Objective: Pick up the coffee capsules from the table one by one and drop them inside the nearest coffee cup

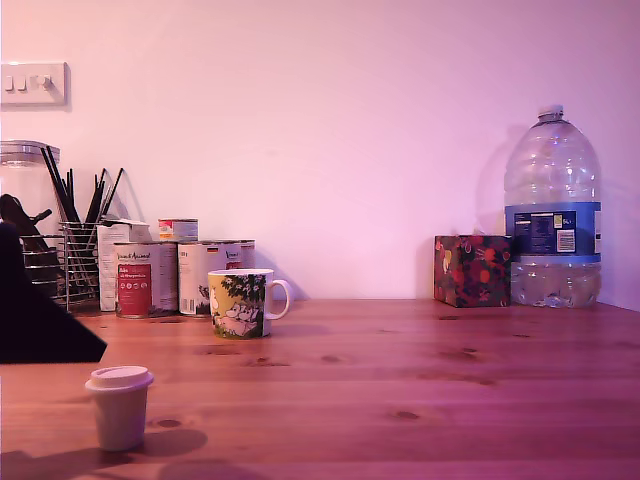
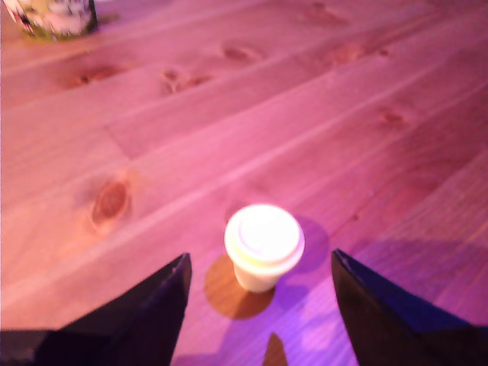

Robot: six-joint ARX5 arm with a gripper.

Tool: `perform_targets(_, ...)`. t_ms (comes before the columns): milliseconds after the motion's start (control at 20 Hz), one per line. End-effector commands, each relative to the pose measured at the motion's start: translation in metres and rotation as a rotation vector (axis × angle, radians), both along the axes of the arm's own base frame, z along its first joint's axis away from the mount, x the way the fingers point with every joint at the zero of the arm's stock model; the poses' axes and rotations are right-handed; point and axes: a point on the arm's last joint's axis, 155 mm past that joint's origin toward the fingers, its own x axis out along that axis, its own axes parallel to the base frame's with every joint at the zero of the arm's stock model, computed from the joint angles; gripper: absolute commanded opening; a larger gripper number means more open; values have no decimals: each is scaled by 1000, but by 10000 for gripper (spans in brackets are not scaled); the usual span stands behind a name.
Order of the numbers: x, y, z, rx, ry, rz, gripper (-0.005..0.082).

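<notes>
Writing first: the red-labelled tin can (image 1: pixel 134 281) carries small white script too fine to read, the white-labelled tin can (image 1: pixel 196 277) beside it has dark print that is just as illegible, and the large clear plastic water bottle (image 1: pixel 553 212) at the exterior view's right wears a blue label with a pale panel whose text cannot be made out. The black tool (image 2: pixel 259 305) shows in the wrist view as two dark fingers (image 2: pixel 152 313) spread wide, poised above the reddish-brown wooden plank desk (image 1: pixel 420 380), touching nothing; in the exterior view only a dark wedge of the arm (image 1: pixel 40 320) shows at that view's left edge. Between those spread fingers, upright on the desk, stands the small off-white tapered coffee capsule (image 2: pixel 263 245) with its flat rimmed top up; the exterior view puts it near the front, left of centre (image 1: pixel 119 406). Farther back sits the ceramic mug with a yellow and green cartoon print and white handle (image 1: pixel 245 303), well apart from the capsule, just in front of the cans. A wire rack of dark utensils (image 1: pixel 75 245) stands left of the cans, a floral-patterned box (image 1: pixel 471 270) sits just beside the bottle, and a white wall switch (image 1: pixel 33 84) is up on the wall.
</notes>
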Motion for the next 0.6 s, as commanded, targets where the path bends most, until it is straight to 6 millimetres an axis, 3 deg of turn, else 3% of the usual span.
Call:
perform_targets(0, -4, 1, -6, 6, 12, -3, 521)
perform_targets(150, -5, 0, -6, 5, 15, -2, 611)
perform_targets(550, -7, -6, -13, 43, 29, -18, 616)
